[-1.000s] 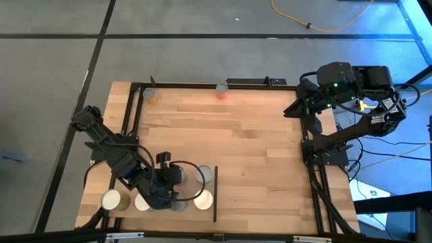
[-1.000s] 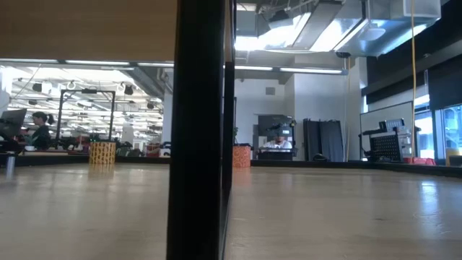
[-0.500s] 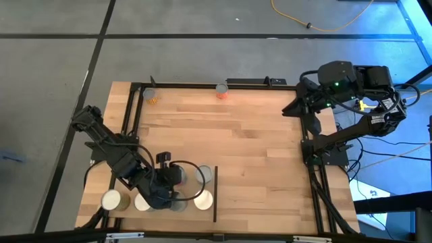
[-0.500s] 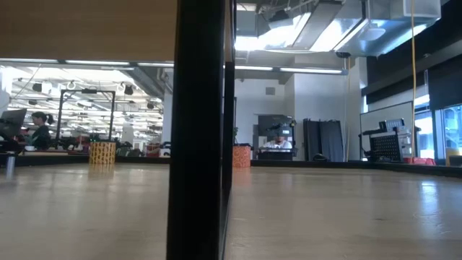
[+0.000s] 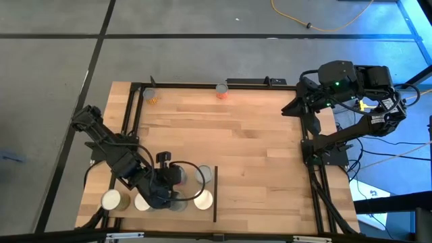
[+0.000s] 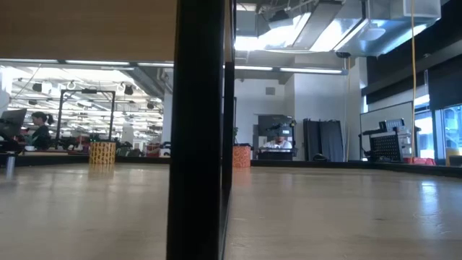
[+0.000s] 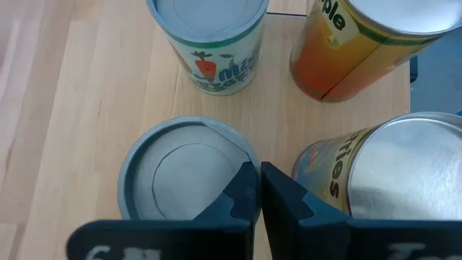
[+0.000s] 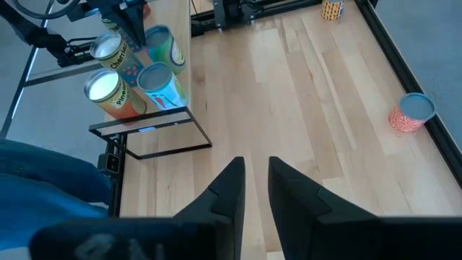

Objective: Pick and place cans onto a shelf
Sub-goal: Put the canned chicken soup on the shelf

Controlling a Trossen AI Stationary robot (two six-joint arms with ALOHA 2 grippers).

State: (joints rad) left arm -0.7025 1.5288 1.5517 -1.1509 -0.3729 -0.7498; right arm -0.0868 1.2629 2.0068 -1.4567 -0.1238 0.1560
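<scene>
Over the crowded shelf, left end effector, fingers together and empty between packed cans; careless withdrawal could topple neighbours; right end effector idles slightly apart.

Shiny metal-topped cans stand on a smooth, matt wood shelf.

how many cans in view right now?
8. Six cans cluster on the shelf around the left gripper, some partly under the arm; two at the far edge: one left, one middle. More may be hidden.
</scene>
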